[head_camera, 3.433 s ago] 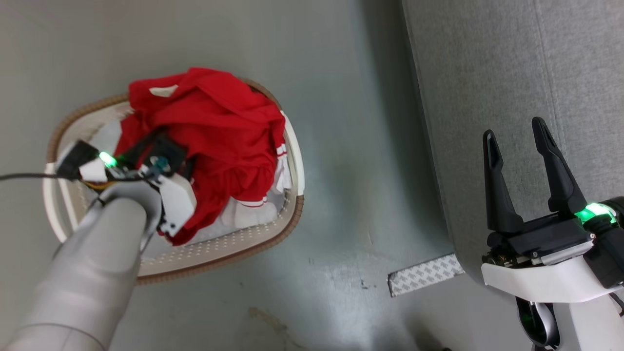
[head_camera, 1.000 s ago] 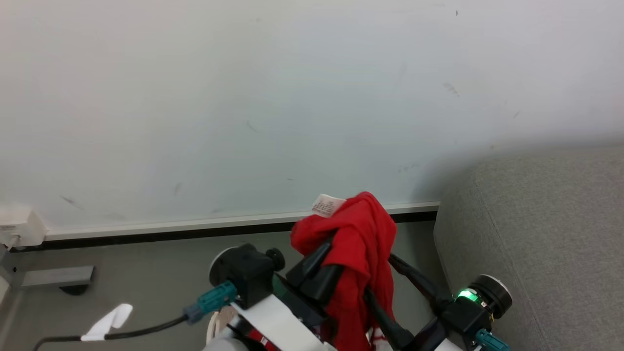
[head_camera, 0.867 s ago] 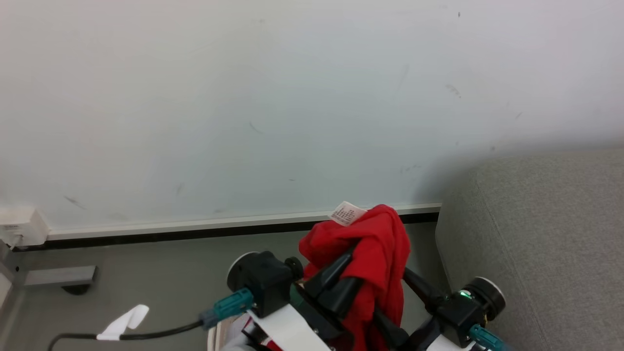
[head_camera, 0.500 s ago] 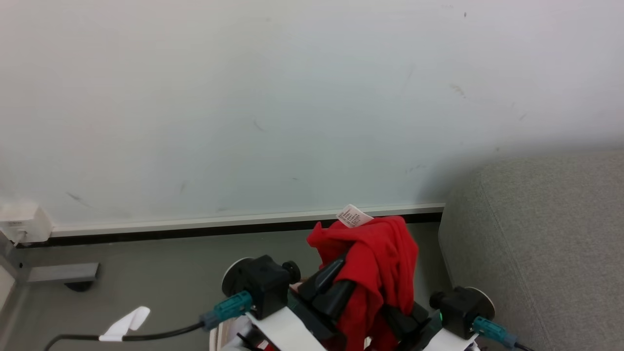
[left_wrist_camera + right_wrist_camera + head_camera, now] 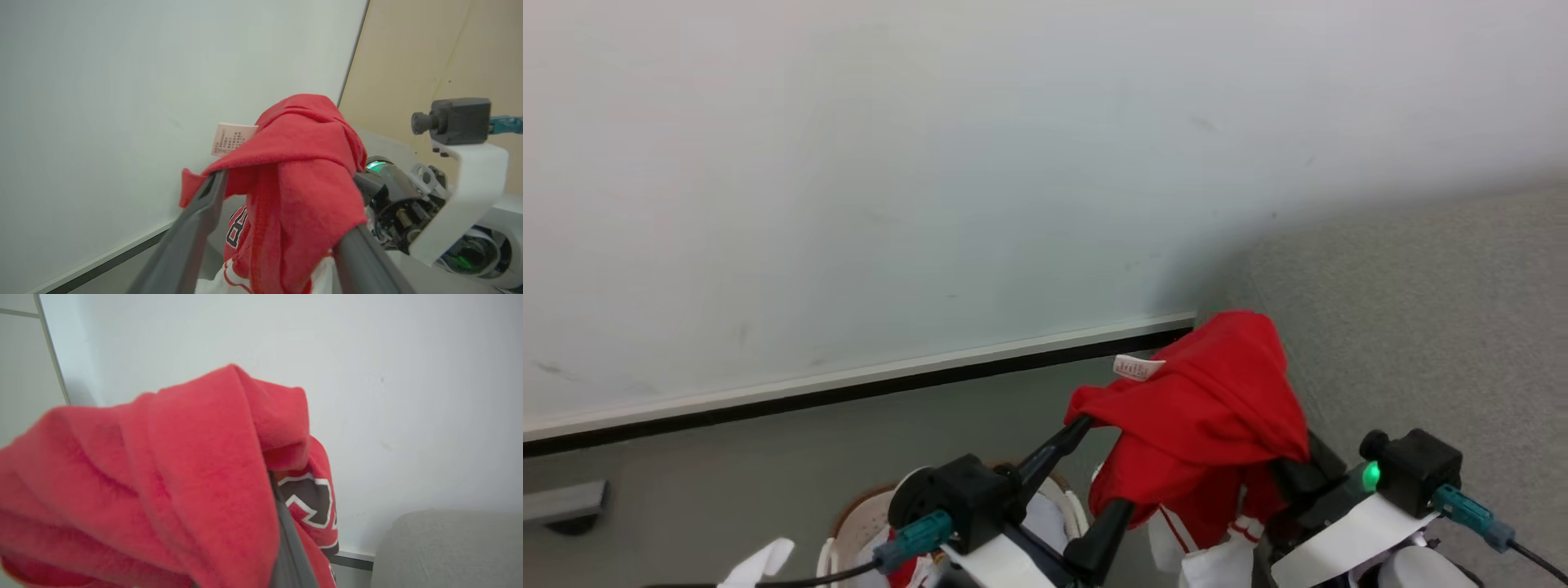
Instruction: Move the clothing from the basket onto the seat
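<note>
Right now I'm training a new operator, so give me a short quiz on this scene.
1. True or false: the left gripper is open, with the clothing draped across it.
2. In the head view, the seat lies to the: A left, B right, C top left.
3. Short answer: what holed container stands below the left gripper?
Key: 1 true; 2 B; 3 the basket.
</note>
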Available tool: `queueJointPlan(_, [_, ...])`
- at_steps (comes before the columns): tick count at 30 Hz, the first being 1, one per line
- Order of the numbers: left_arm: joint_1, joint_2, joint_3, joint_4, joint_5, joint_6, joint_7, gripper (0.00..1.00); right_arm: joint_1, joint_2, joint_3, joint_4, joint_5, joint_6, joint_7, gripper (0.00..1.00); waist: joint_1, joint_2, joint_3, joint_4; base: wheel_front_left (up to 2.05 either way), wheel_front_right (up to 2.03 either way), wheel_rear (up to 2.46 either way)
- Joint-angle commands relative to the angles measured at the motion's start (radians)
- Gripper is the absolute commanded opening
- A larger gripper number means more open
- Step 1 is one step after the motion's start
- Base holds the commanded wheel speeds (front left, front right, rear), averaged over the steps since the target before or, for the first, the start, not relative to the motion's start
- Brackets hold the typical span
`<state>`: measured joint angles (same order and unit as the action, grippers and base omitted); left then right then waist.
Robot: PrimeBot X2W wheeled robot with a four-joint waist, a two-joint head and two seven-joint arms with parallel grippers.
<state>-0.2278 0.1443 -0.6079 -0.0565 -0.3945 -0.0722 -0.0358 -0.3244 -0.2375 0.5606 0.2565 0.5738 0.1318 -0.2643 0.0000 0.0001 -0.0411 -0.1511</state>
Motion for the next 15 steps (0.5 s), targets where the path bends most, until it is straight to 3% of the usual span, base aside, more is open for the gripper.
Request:
queueJointPlan(1, [0.010,0.000,0.000,0.006,0.010,0.002,-0.008,1.00,0.013,-0.010,-0.013,-0.006,-0.008,-0.002,0.000,0.00,0.0000,-0.0001,0.012,-0.049,0.00,0.00,0.00])
queueJointPlan(9, [0.009,-0.018,-0.026,0.062,0.017,0.003,-0.046,1.00,0.055,-0.029,-0.123,-0.052,-0.028,-0.002,0.000,0.00,0.0000,-0.0001,0.035,-0.185,0.00,0.00,0.00])
queueJointPlan(15, [-0.005,-0.025,-0.039,0.092,0.018,0.001,-0.067,1.00,0.079,-0.039,-0.177,-0.082,-0.037,-0.002,0.000,0.00,0.0000,-0.0001,0.050,-0.238,0.00,0.00,0.00])
